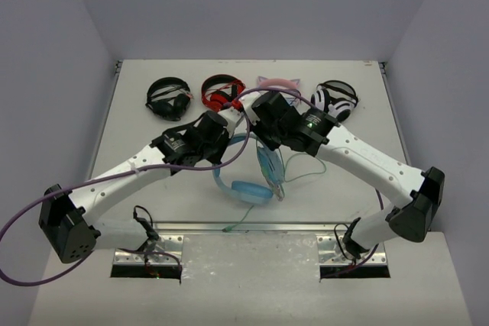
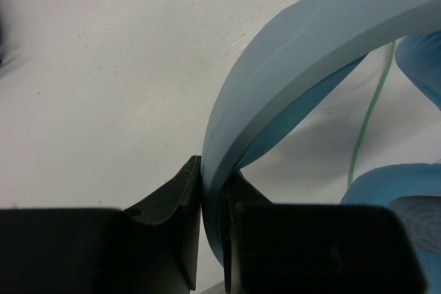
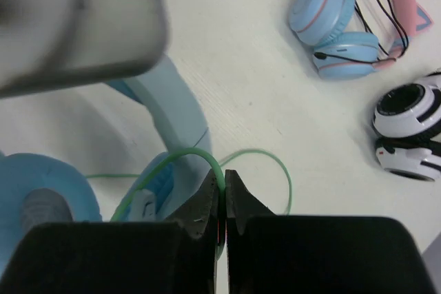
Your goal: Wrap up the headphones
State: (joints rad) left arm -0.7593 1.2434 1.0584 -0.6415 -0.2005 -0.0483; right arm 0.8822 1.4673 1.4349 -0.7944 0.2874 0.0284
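In the top view, the light-blue headphones [image 1: 250, 190] are held up above the white table [image 1: 153, 181], near the middle and slightly toward the near edge. The left gripper [image 1: 228, 140] and the right gripper [image 1: 263, 143] are brought together just above their far side. A black pair [image 1: 168, 98], a red pair [image 1: 221, 91], a pink cat-ear pair [image 1: 276, 82] and a white-and-black pair [image 1: 336, 99] are lined up along the far edge.

In the left wrist view, the blue headband [image 2: 289, 60] is pinched edge-on between the left jaws, with an ear cup [image 2: 403, 194] lying to the right.

In the right wrist view, the right jaws are pressed together on the pale-green cable [image 3: 277, 164], which is looped over them and out to the right, just beside the headband.
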